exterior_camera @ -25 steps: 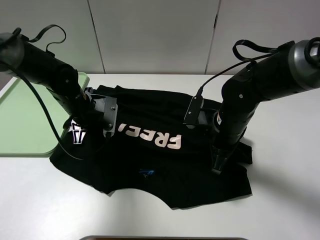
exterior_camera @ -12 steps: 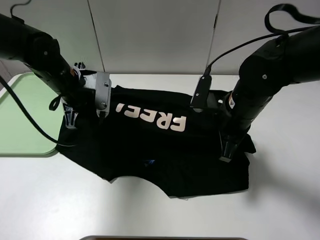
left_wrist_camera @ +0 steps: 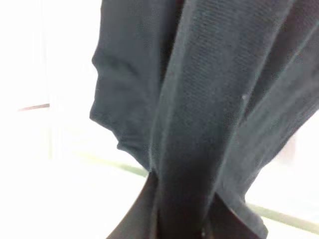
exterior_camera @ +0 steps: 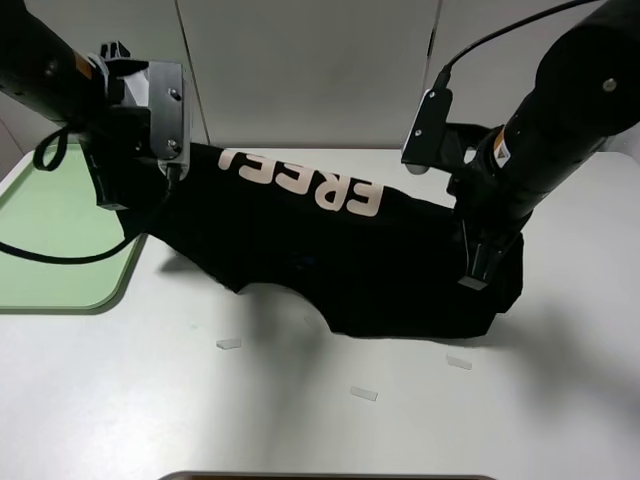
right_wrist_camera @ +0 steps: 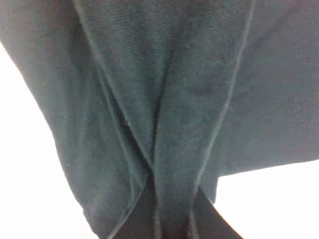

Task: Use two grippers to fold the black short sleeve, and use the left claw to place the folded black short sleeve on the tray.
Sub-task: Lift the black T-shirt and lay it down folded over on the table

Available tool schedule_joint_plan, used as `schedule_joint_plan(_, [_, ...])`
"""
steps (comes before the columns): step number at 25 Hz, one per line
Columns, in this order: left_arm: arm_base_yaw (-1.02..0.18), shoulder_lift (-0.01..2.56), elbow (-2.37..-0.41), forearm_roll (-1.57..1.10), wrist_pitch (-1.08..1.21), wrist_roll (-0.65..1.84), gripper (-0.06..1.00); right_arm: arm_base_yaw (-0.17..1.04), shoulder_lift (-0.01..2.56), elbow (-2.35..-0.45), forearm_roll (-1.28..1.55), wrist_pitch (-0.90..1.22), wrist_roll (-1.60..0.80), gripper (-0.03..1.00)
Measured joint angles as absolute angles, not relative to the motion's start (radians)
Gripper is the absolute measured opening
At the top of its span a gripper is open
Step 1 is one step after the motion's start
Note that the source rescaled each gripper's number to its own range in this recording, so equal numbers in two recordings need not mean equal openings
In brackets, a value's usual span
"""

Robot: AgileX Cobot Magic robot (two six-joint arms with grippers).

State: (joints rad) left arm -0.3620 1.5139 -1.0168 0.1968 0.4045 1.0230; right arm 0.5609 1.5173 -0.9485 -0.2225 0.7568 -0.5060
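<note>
Shirt (exterior_camera: 330, 250), soft black knit, creased, pinched by left hand (left_wrist_camera: 182, 224), right hand (right_wrist_camera: 172, 219)

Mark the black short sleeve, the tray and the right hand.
black short sleeve (exterior_camera: 400, 270), exterior high view, plain cloth under the lettering
tray (exterior_camera: 50, 250), exterior high view, bare green floor
right hand (exterior_camera: 477, 272), exterior high view, between its fingertips

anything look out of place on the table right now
Three small pale rectangular scraps lie loose on the white table in front of the lifted black cloth T-shirt. They look like stray tape or paper; nothing else stands out.
</note>
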Motion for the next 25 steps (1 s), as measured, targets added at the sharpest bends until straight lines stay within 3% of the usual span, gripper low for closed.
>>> schedule_joint_plan(17, [-0.362, 1.291, -1.036, 0.196, 0.444, 1.023, 0.01, 0.561, 1.505, -1.333, -0.241, 1.114, -0.510, 0.00])
schedule_joint_plan(25, [-0.363, 1.272, -1.226, 0.181, 0.707, 1.023, 0.01, 0.561, 1.505, -1.419, -0.216, 1.177, -0.517, 0.00])
